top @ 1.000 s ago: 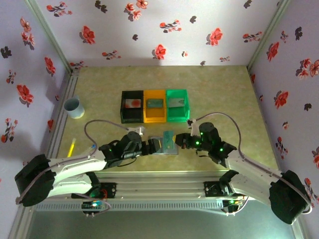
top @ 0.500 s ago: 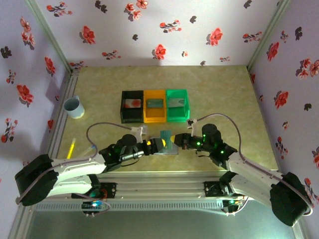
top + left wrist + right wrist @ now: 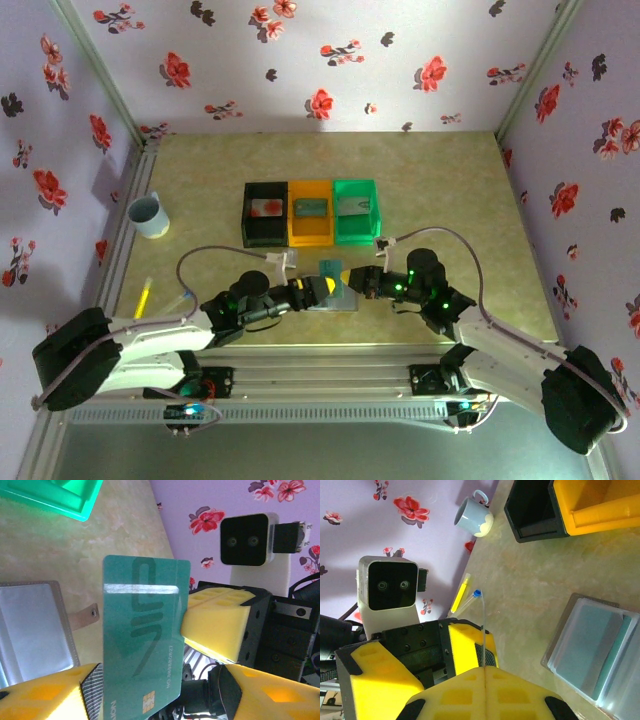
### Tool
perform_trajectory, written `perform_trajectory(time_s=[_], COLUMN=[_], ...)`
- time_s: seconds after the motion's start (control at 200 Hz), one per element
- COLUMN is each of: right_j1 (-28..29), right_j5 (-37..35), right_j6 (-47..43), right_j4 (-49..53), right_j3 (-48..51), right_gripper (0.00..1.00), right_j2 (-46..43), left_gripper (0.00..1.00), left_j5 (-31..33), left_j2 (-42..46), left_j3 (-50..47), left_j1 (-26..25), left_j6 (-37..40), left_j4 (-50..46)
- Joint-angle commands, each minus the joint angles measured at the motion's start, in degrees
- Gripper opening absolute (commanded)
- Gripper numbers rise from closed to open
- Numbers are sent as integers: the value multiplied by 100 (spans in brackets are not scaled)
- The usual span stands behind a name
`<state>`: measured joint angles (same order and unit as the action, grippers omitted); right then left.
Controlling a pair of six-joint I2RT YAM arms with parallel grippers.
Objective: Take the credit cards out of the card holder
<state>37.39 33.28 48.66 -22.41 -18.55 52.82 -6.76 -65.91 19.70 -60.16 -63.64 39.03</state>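
A teal credit card is held clear of the table, pinched by one edge in the closed right gripper, near the open card holder. The left gripper is set around the card's chip end, jaws partly wide and not clamped. If the card is released too soon, it may be dropped. If it is squeezed askew, it may be twisted out.
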Motion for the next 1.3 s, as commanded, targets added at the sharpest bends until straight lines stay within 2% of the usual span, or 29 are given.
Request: perform_trajectory(time_s=[0.0, 0.2, 0.855, 1.005, 1.135, 1.175, 1.295], right_j1=[32, 32, 54, 67, 76, 76, 75], right_j5=[109, 91, 107, 100, 117, 126, 118], right_j6=[23, -41, -85, -94, -129, -151, -261], right_j4=[-118, -47, -35, 0, 49, 80, 277], right_j3=[79, 110, 97, 97, 81, 75, 41], right_gripper=[0, 0, 0, 0, 0, 0, 0], right_j2=[-67, 0, 106, 120, 107, 103, 49], left_gripper=[61, 54, 22, 8, 4, 0, 0], left_j5=[-106, -108, -106, -93, -79, -79, -79], left_j2=[-8, 179, 256, 254, 249, 253, 361], left_j3=[-63, -106, -106, -100, -104, -98, -48], left_j1=[-40, -40, -40, -40, -40, -40, -22], left_j6=[-40, -8, 0, -2, 0, 0, 26], left_j4=[334, 343, 545, 523, 479, 422, 59])
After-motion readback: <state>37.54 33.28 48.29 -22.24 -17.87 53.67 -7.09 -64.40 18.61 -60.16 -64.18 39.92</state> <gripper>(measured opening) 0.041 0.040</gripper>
